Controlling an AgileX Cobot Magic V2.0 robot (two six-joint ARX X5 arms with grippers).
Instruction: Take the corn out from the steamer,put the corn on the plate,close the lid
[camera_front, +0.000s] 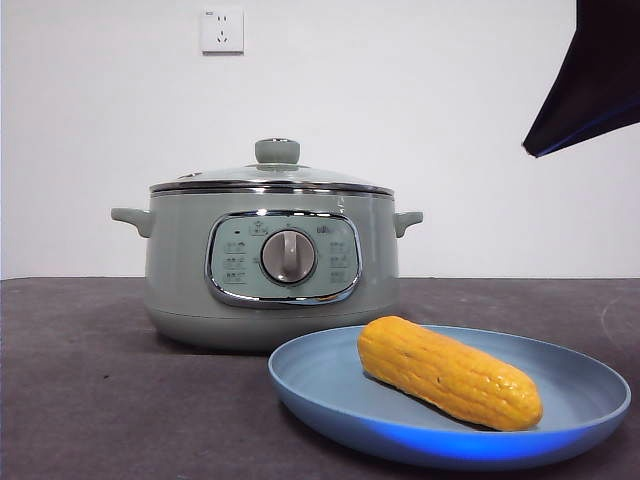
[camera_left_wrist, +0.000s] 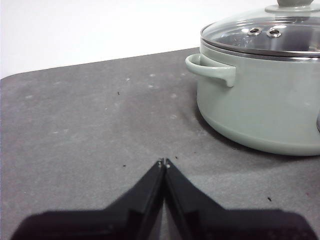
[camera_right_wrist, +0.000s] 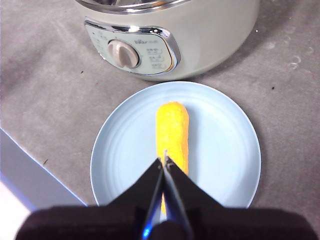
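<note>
In the front view, the corn (camera_front: 449, 372) is seen lying flat in the plate (camera_front: 330, 395), its long axis running slantwise: one rounded end is turned toward the steamer (camera_front: 270, 270), the other toward the nearer rim of the plate at the picture's right. The plate is set just in front of the steamer on the dark table (camera_front: 90, 380), and the lid (camera_front: 272, 176) is seated on the pot with its knob upright. A wall socket (camera_front: 222, 29) is visible on the white wall above. A dark arm tip is shown only at the upper right corner, well above the plate; which arm it is cannot be told from this view alone.

In the left wrist view, the left gripper (camera_left_wrist: 164, 163) is shown with its jaws pressed together, nothing held between them, over bare table (camera_left_wrist: 85, 125) beside the steamer (camera_left_wrist: 260, 100). The lid (camera_left_wrist: 260, 37) is seen closed on the pot, near one side handle.

In the right wrist view, the right gripper (camera_right_wrist: 164, 160) is likewise seen closed tip to tip and empty, held above the corn (camera_right_wrist: 173, 135). The cob's long axis is lined up with the jaws, one end pointing at the steamer (camera_right_wrist: 165, 35) and its dial. The cob is laid across the middle of the plate (camera_right_wrist: 220, 150).
</note>
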